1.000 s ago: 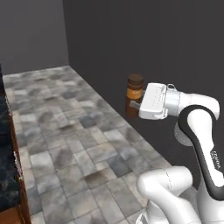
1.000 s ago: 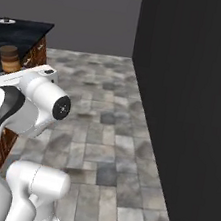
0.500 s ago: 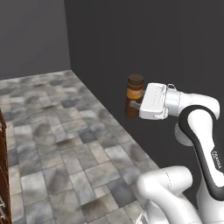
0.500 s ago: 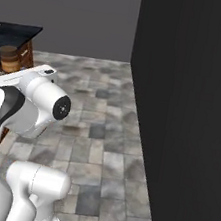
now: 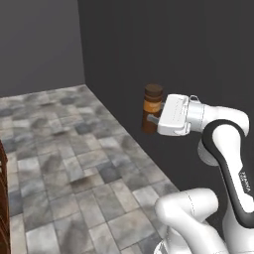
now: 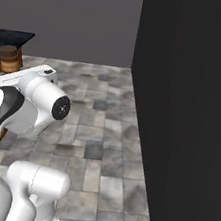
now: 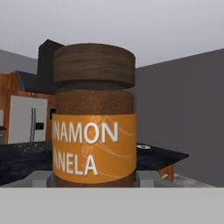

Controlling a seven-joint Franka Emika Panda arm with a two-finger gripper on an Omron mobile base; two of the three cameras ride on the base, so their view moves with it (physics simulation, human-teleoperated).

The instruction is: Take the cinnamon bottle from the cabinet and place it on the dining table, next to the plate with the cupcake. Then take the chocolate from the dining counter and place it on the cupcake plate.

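My gripper point(image 5: 150, 119) is shut on the cinnamon bottle point(image 5: 153, 105), a brown bottle with a dark cap and an orange band, and holds it upright in the air above the tiled floor. In the hand view the bottle point(image 7: 94, 127) stands close between the grey finger pads point(image 7: 148, 177). Its cap point(image 6: 9, 58) pokes up behind the arm in the right base view. The black marbled dining table point(image 7: 159, 156) lies ahead beyond the bottle, and its corner point(image 6: 11, 40) sits at the far left. I cannot make out the plate, cupcake or chocolate on it. Wooden cabinets are in view behind the table.
A dark wall point(image 5: 173, 49) runs close along the arm's right side, and in the hand view a black block point(image 6: 182, 119) stands on the left, behind the bottle. Grey stone tiles point(image 5: 74, 163) spread ahead and to the left. A brown wooden base edge point(image 5: 3, 198) sits at the far left. A fridge point(image 7: 27, 124) stands behind the table.
The whole scene has shifted in both base views, so the base has moved; the table has slid out at the left. The bottle stays gripped, held the same way.
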